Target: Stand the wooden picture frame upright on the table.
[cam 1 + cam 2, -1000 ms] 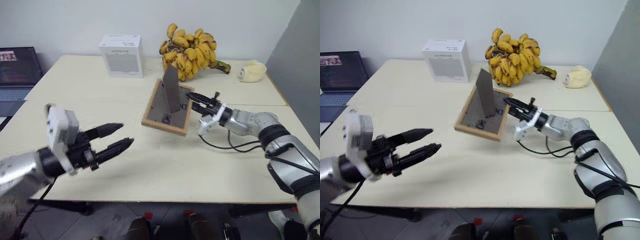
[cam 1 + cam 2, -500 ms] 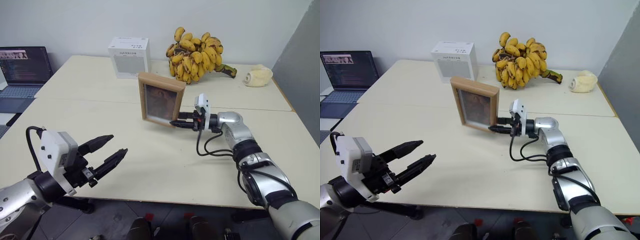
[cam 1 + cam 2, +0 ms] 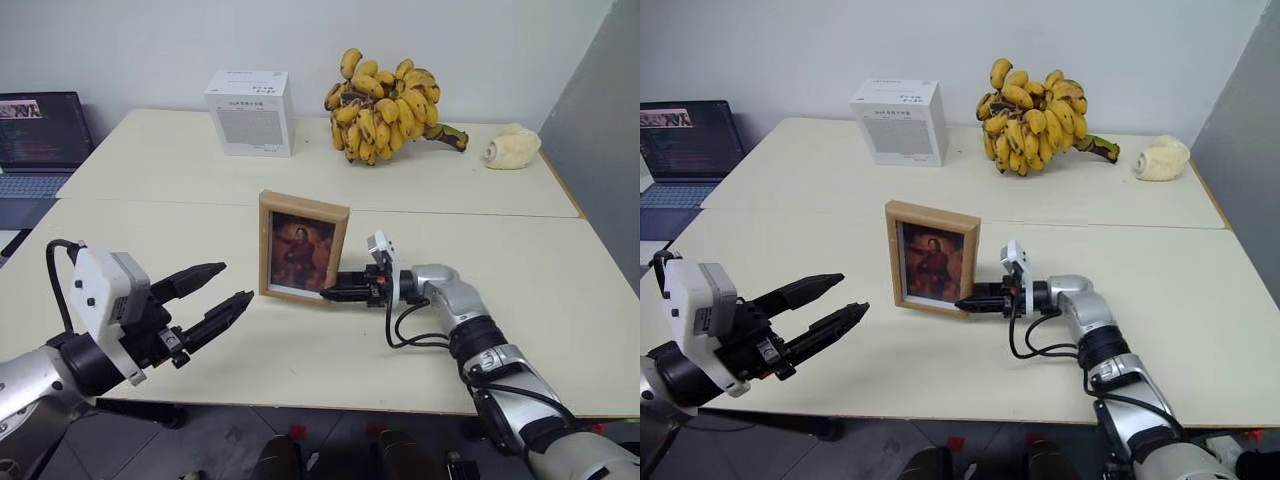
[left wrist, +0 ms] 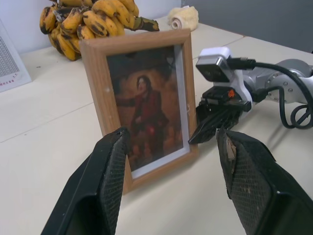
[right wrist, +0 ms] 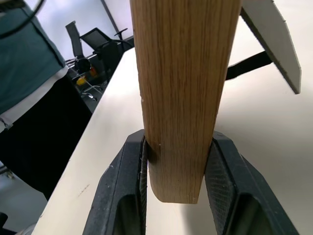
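The wooden picture frame (image 3: 303,247) stood upright near the middle of the table (image 3: 150,160), its dark reddish portrait facing the robot, where a second earlier the right gripper had held it tilted face down above the table with the grey back and stand flap showing. Half a second earlier it had already been turned portrait-forward but was held farther back on the table; it had since come nearer the front edge. The right gripper (image 3: 335,294) was clamped on the frame's lower corner at the 5 o'clock side, one black finger pressed to each face of the wood, as the right wrist view showed. The left gripper (image 3: 215,295) hung at 8 o'clock from the frame, well apart from it, its two fingers spread wide and holding nothing. A white box (image 3: 249,98) sat at 11 o'clock on the far section, a bunch of bananas (image 3: 385,95) at 1 o'clock.
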`<state>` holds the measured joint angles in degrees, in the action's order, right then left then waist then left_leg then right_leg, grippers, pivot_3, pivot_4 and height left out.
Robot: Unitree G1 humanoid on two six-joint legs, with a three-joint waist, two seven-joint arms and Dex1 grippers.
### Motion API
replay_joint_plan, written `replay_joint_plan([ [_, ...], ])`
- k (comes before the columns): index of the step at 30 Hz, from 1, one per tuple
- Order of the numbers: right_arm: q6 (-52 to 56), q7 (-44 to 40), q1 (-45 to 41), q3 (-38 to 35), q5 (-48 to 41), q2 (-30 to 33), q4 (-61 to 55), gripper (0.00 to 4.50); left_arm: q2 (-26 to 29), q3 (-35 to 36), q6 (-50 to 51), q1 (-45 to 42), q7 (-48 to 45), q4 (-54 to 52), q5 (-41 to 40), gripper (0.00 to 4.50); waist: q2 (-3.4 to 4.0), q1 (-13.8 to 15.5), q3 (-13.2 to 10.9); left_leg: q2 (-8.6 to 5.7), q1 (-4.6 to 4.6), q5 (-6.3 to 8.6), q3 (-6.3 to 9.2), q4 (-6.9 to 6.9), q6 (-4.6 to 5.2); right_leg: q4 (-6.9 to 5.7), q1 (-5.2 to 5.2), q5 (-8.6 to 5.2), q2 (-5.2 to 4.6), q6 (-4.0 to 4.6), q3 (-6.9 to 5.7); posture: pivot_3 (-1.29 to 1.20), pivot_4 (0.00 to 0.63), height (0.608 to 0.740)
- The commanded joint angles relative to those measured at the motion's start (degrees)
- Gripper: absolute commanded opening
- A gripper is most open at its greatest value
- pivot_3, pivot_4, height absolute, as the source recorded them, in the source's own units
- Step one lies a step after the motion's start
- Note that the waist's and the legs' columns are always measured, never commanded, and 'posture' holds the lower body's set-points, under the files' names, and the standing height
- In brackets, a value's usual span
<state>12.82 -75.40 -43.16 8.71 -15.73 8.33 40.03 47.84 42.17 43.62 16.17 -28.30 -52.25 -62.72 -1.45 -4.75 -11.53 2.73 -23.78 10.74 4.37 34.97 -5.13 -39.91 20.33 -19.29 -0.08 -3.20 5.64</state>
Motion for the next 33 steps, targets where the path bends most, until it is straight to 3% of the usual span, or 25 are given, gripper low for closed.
replay_joint_plan([
  [1,-2.26,0.64,0.34,-0.64,0.14,-0.83,0.81,1.26,1.74,1.51,-0.74,0.08,1.00,-1.39,-2.07,3.00,0.00,0.06,0.00,0.00,0.00,0.00,0.00,0.00,0.00,0.00,0.00,0.00,0.00,0.00,0.00,0.00,0.150,0.740],
  [5,-3.18,1.52,0.79,-0.90,0.79,-1.40,2.24,1.26,2.74,0.69,-0.95,-0.32,1.88,-1.37,-2.96,3.00,0.00,-0.01,0.00,0.02,0.02,0.00,0.00,0.00,0.00,-0.01,0.00,0.00,0.02,0.00,0.00,0.00,0.150,0.740],
  [7,-2.99,1.75,0.85,-1.07,0.78,-1.45,2.41,1.92,3.19,0.26,-1.16,-1.12,2.37,-0.72,-3.57,3.04,0.00,-0.02,0.00,0.02,0.03,0.00,0.00,0.00,0.00,-0.01,0.00,0.00,0.02,0.00,0.00,0.00,0.150,0.740],
  [9,-3.35,2.35,0.89,-1.29,1.04,-1.39,2.57,2.13,3.51,-0.17,-1.21,-1.84,2.90,-0.10,-4.31,3.04,0.00,-0.03,0.00,0.02,0.03,0.00,0.00,0.00,-0.01,-0.01,0.00,0.00,0.02,0.00,0.01,0.00,0.150,0.740],
  [12,-4.63,3.77,0.99,-1.23,1.98,-0.88,2.54,2.93,3.61,-1.88,-1.15,-2.64,3.91,0.04,-3.07,3.04,0.00,-0.02,0.00,0.01,0.02,-0.01,0.00,0.00,-0.01,0.00,0.00,-0.01,0.02,0.00,0.01,0.00,0.150,0.740],
  [20,-4.48,1.25,6.59,1.23,4.43,8.90,-11.83,2.93,1.42,-6.64,-3.92,-4.06,3.60,0.38,0.15,3.04,0.01,0.32,-0.01,-0.02,-0.02,0.00,0.00,-0.01,-0.02,0.10,-0.02,-0.01,-0.02,-0.01,0.00,0.00,0.150,0.740],
  [26,9.76,1.52,12.26,-3.12,-3.89,20.99,-40.55,2.93,1.23,-9.25,-5.72,-4.72,0.68,2.89,3.48,3.04,0.14,1.04,-0.09,0.00,-0.07,0.00,-0.01,-0.03,-0.02,0.20,0.01,-0.01,-0.01,-0.02,0.02,0.00,0.150,0.740],
  [33,25.89,11.77,11.53,-10.51,-14.47,23.70,-55.63,2.93,1.09,-12.55,-6.80,-7.83,-1.83,6.19,5.55,3.04,0.12,1.45,-0.07,0.04,-0.07,0.00,-0.01,-0.06,-0.02,0.30,0.00,-0.03,0.04,0.00,0.04,0.00,0.150,0.740],
])
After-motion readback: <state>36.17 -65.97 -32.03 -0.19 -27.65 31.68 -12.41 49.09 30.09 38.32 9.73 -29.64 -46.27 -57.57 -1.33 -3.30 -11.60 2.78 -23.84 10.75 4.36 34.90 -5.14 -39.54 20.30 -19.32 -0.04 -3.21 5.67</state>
